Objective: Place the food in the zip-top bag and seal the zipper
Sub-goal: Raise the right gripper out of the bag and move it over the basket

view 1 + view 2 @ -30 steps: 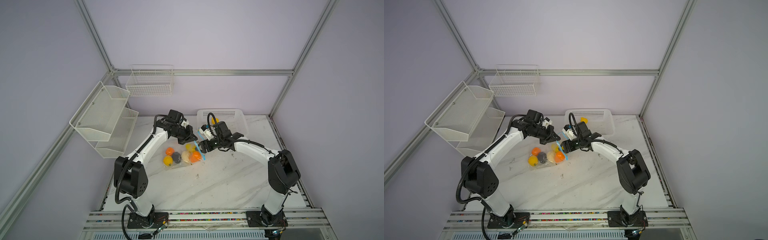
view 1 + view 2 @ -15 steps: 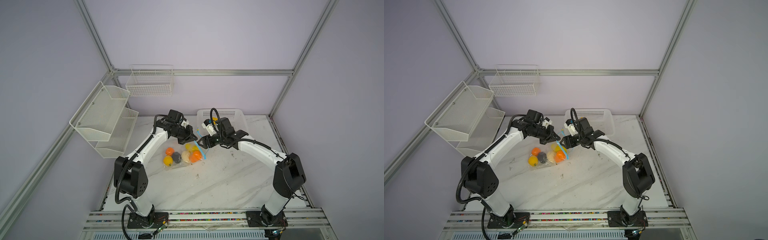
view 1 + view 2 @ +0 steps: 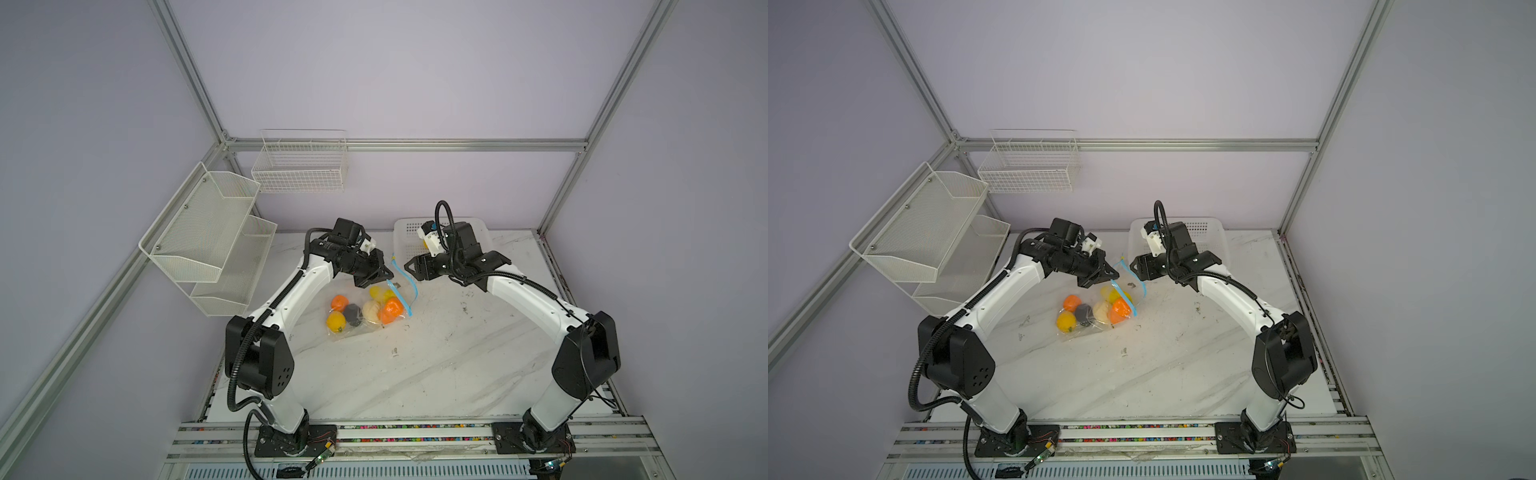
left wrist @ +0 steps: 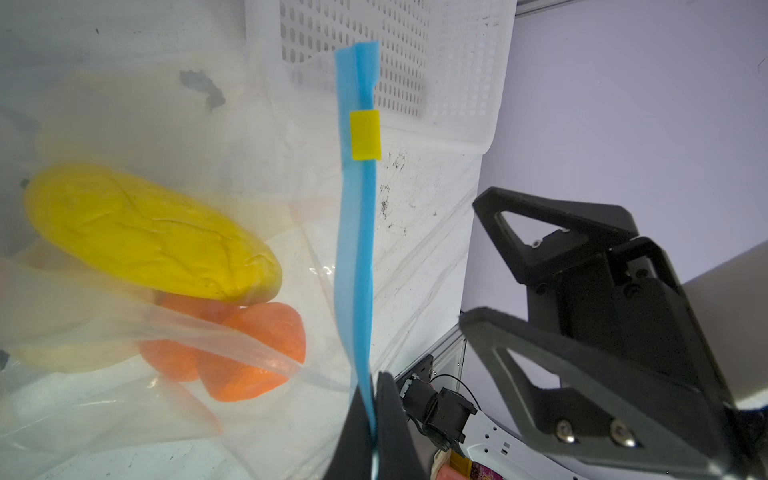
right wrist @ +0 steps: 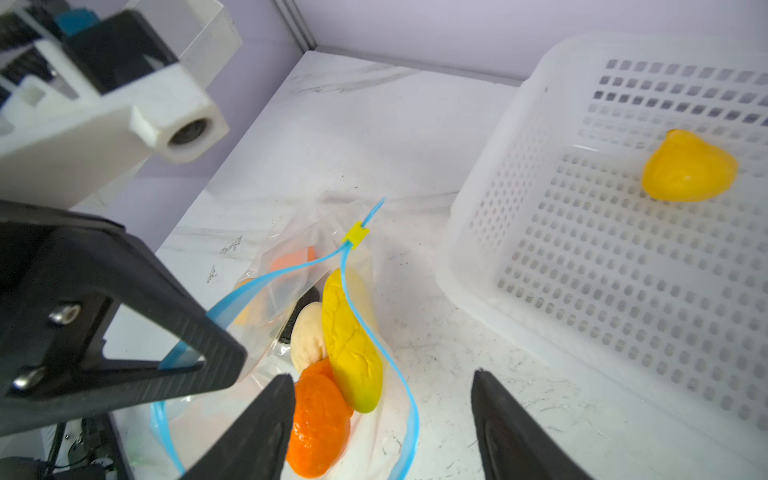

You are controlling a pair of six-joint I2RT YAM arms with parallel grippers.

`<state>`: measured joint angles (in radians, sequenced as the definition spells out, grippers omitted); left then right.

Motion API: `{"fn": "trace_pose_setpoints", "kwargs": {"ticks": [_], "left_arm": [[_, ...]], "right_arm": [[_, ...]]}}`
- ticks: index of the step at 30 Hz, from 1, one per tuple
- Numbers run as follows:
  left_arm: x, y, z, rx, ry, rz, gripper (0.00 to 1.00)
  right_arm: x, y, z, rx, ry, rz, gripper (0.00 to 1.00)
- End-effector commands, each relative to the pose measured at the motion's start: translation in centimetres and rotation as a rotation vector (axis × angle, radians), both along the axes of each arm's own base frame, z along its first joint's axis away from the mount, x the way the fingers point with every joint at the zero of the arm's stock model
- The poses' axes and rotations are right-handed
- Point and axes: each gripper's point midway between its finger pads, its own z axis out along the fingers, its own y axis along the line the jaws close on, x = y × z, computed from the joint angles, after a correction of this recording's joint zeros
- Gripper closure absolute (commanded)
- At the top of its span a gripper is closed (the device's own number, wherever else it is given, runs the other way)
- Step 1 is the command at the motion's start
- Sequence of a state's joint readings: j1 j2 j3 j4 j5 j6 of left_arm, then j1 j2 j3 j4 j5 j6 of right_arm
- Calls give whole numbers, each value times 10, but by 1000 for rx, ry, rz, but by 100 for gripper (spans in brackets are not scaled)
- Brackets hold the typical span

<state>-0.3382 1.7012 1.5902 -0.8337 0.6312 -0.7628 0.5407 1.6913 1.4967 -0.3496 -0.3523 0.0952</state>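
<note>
The zip-top bag lies on the marble table in both top views, its mouth lifted toward the right. Inside it I see a long yellow piece, an orange tangerine, a cream-white bulb and a dark lump. My left gripper is shut on the light-blue zipper, holding one lip up; the yellow tab sits at the far end. The mouth gapes open. My right gripper is open and empty, hovering above the mouth. One yellow fruit lies in the white basket.
The white perforated basket stands at the back of the table, partly behind my right wrist. White mesh shelves hang on the left wall and a wire basket on the back wall. The two grippers are close together over the bag.
My right gripper has pulled up and back from the bag's mouth toward the basket, still open. The left gripper has kept its hold on the zipper strip.
</note>
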Motion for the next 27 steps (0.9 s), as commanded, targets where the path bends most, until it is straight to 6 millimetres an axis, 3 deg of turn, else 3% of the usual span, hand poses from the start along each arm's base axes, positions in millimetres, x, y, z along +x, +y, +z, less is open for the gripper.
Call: {"fn": "trace_pose_setpoints", "kwargs": {"ticks": [1,14,27], "left_arm": [[-5,3,9,-14,-48,-17,100],[-2,1,7,-17,-39,-20,100],[-2,1,4,-19,-28,-16,100]], "right_arm": [[15,-10,19,-12,-55,-54,30],[79,-19,-20,-117,-67,-173,30],[141,-39,-73,-261,-88,-277,30]]}}
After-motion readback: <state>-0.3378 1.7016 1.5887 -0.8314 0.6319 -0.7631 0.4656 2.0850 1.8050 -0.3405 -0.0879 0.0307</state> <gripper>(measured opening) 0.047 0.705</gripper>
